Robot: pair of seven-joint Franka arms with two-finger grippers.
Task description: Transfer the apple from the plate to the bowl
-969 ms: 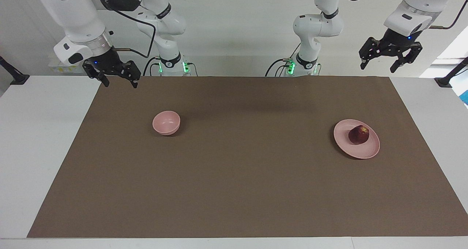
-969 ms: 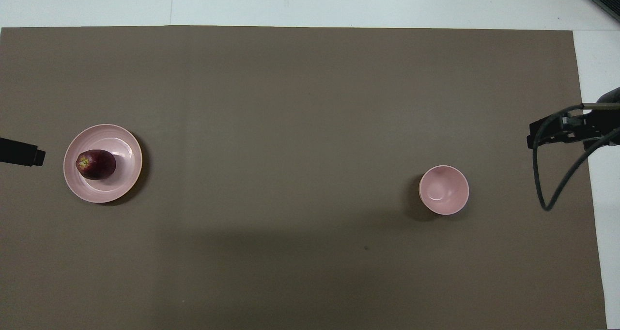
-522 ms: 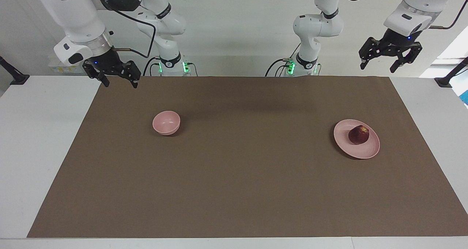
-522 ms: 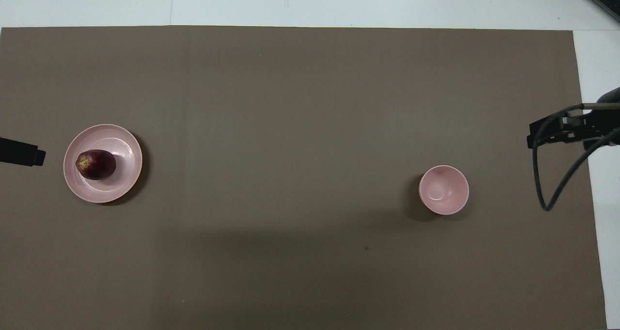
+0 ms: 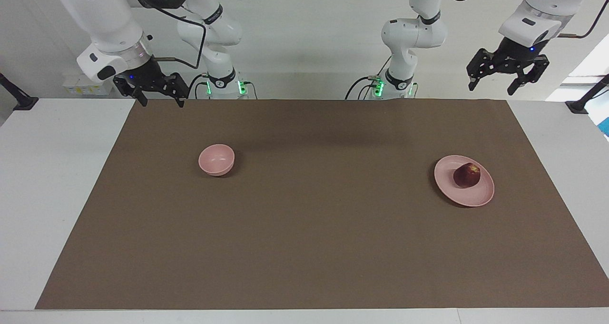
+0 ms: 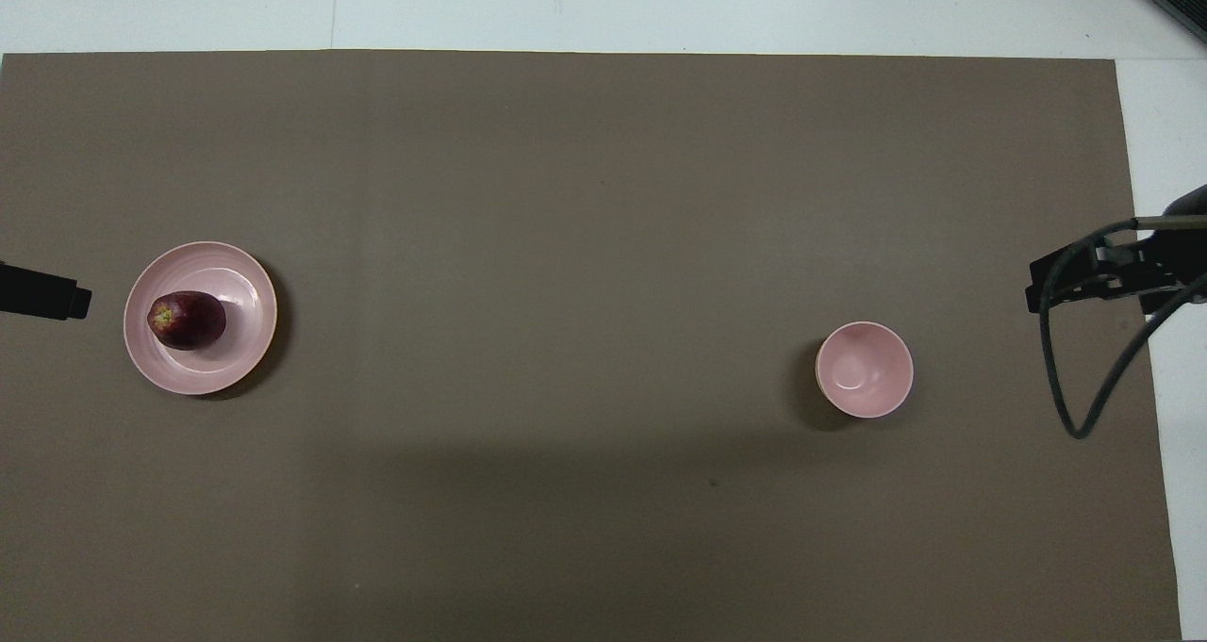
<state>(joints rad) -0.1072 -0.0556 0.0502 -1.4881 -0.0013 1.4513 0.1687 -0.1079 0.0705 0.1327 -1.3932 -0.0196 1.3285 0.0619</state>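
Observation:
The dark red apple (image 5: 466,175) lies on the wide pink plate (image 5: 477,199) toward the left arm's end of the table. The small deep pink bowl (image 5: 216,160) stands empty toward the right arm's end. My left gripper (image 5: 491,88) hangs open and empty, high over the table's left end, well above the plate. My right gripper (image 5: 162,103) hangs open and empty over the mat's right end, up and away from the bowl. The overhead view shows the apple (image 6: 187,320), plate (image 6: 243,270), bowl (image 6: 864,370), and only part of each gripper at the side edges.
A brown mat (image 5: 304,248) covers most of the white table. The right arm's black cable (image 6: 1084,378) loops down beside its gripper. Nothing else stands on the mat.
My right gripper has shifted slightly toward the table's middle and a little higher. The left gripper has barely moved. Apple, plate and bowl have not moved.

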